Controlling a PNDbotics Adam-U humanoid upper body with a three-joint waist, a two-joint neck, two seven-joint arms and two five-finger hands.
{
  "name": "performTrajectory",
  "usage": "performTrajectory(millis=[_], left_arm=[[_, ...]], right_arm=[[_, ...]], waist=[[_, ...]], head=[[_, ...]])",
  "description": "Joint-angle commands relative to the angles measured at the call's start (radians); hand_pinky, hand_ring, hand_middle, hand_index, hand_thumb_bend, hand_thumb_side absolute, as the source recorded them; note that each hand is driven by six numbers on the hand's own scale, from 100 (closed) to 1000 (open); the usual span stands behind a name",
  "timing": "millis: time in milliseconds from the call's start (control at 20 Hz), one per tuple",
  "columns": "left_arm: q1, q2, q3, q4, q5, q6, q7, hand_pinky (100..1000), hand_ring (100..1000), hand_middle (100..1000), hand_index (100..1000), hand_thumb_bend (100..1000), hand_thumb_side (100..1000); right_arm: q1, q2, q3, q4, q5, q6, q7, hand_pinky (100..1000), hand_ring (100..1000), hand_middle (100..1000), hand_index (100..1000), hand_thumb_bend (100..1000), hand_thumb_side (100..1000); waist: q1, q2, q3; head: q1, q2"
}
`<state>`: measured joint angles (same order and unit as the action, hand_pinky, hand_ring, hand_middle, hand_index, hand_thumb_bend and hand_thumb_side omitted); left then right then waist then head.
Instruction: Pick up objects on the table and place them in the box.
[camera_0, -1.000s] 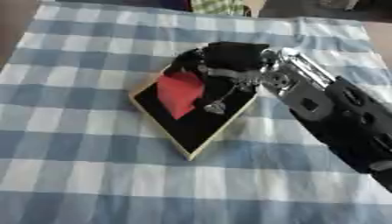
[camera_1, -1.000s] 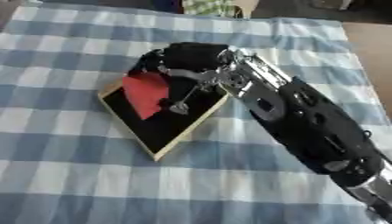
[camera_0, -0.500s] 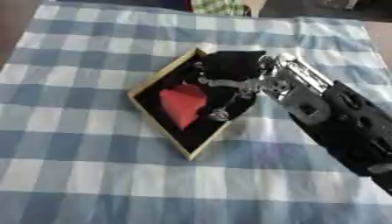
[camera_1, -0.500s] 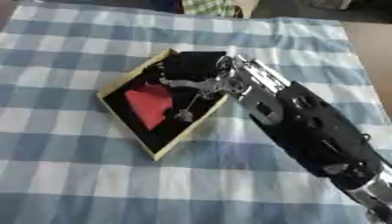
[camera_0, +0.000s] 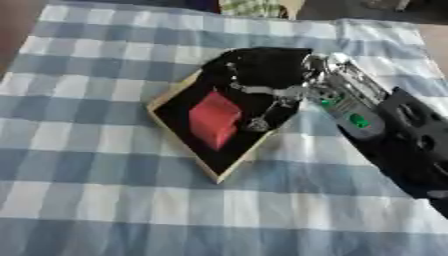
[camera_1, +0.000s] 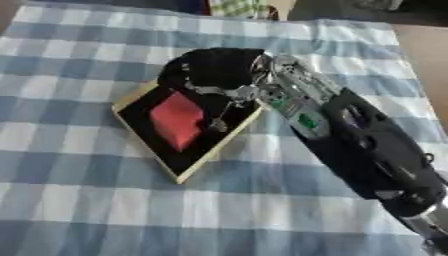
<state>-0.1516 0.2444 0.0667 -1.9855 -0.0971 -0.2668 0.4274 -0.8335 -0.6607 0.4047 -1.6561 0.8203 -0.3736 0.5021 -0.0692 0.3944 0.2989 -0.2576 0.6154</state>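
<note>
1. Box (camera_0: 171, 101) sits turned diamond-wise near the middle of the desk (camera_0: 105, 200), which is covered in blue-and-white check cloth; its rim is pale, its inside black.
2. Right arm comes in from the lower right, black with silver joints, and the right hand (camera_1: 219, 70) hangs over the box's far corner. The hand reads as a dark mass there, so whether its fingers are spread or curled I cannot tell, nor whether it holds anything.
3. Red block (camera_0: 214, 119) lies inside the box, on the black floor, toward the left half, with a dark fingertip still at its right edge.
4. Silver linkage (camera_0: 262, 117) dangles from the wrist area down over the box's right side, ending just beside the block.
5. Step in hand, as I judge it: the placing stage, with the block in the box and the hand above it. Next move calls for lifting the hand clear of the rim without nudging the box.
6. Left hand shows in neither view.
7. Writing: none readable; only a small green spot on the forearm.
</note>
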Motion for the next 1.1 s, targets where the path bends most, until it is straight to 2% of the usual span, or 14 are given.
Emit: performTrajectory(millis=[50,300,400,450,500,600,900,1100], left_arm=[[-0.004,0.009,0.003,-0.014,0.004,0.000,-0.004,679,673,591,618,100,747],[-0.004,0.009,0.003,-0.014,0.006,0.000,-0.005,679,673,590,618,100,745],[-0.002,0.009,0.004,-0.014,0.006,0.000,-0.004,679,673,590,618,100,745],[-0.002,0.009,0.004,-0.014,0.006,0.000,-0.004,679,673,590,618,100,745],[-0.001,0.010,0.005,-0.014,0.006,-0.001,-0.003,679,673,590,618,100,744],[-0.001,0.011,0.007,-0.014,0.006,-0.002,-0.001,680,674,591,619,100,742],[0.000,0.010,0.011,-0.014,0.005,-0.004,0.005,680,676,591,619,100,740],[0.000,0.009,0.015,-0.014,0.004,-0.007,0.009,680,678,591,619,100,738]], right_arm=[[-0.007,-0.030,-0.025,-0.037,0.011,0.015,-0.027,959,963,892,915,355,100],[-0.005,-0.035,-0.058,-0.081,-0.022,0.046,-0.059,920,923,874,906,344,100],[-0.002,-0.039,-0.085,-0.107,-0.047,0.071,-0.086,871,862,833,892,221,100],[0.000,-0.044,-0.101,-0.122,-0.063,0.089,-0.105,868,856,829,890,206,100],[0.004,-0.048,-0.119,-0.136,-0.078,0.107,-0.125,857,844,821,887,154,100],[0.019,-0.059,-0.160,-0.167,-0.108,0.142,-0.161,839,832,815,880,100,100],[0.118,-0.094,-0.314,-0.262,-0.212,0.260,-0.265,791,799,784,853,100,100],[0.199,-0.094,-0.435,-0.316,-0.309,0.327,-0.386,704,712,699,838,100,100]], waist=[[0.008,-0.020,-0.003],[0.010,-0.023,-0.004],[0.012,-0.025,-0.006],[0.012,-0.026,-0.007],[0.014,-0.027,-0.009],[0.016,-0.029,-0.012],[0.025,-0.031,-0.026],[0.032,-0.030,-0.034]], head=[[0.002,-0.003],[0.005,-0.006],[0.006,-0.006],[0.007,-0.006],[0.008,-0.004],[0.009,-0.002],[0.023,-0.002],[0.036,0.001]])
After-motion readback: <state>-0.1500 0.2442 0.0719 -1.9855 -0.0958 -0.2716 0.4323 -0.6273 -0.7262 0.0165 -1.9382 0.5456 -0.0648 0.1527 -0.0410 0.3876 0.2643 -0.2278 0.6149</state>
